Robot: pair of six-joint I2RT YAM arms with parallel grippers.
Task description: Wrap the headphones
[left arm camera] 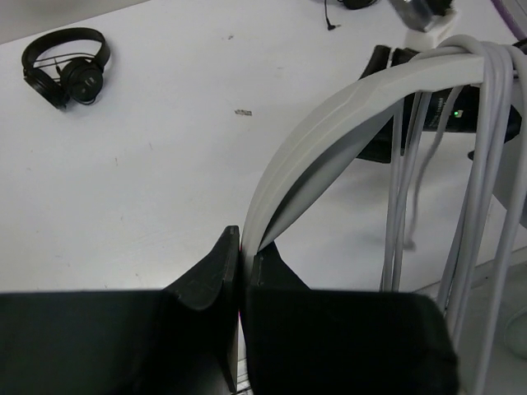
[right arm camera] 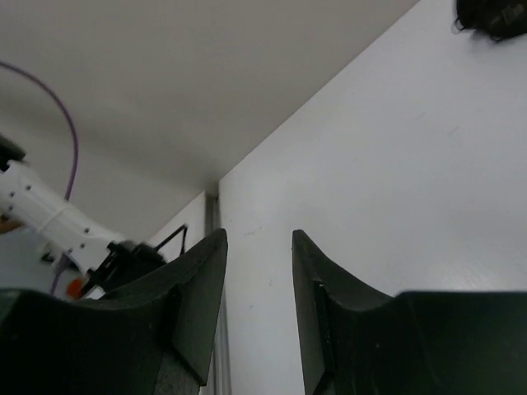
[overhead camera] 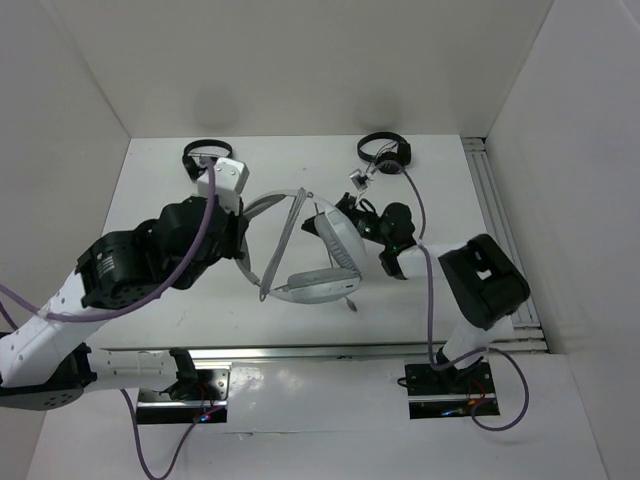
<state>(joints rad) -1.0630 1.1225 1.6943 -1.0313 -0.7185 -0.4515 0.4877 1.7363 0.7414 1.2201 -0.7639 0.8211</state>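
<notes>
Tight left jaws clamp the headphones edgewise; right jaws gape alongside.

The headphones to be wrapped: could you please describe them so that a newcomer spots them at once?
Look at the middle of the white table. The headphones are there, headband pinched in the left pincer. They are large and white-grey, unlike the two small black pairs at the far edge.
</notes>
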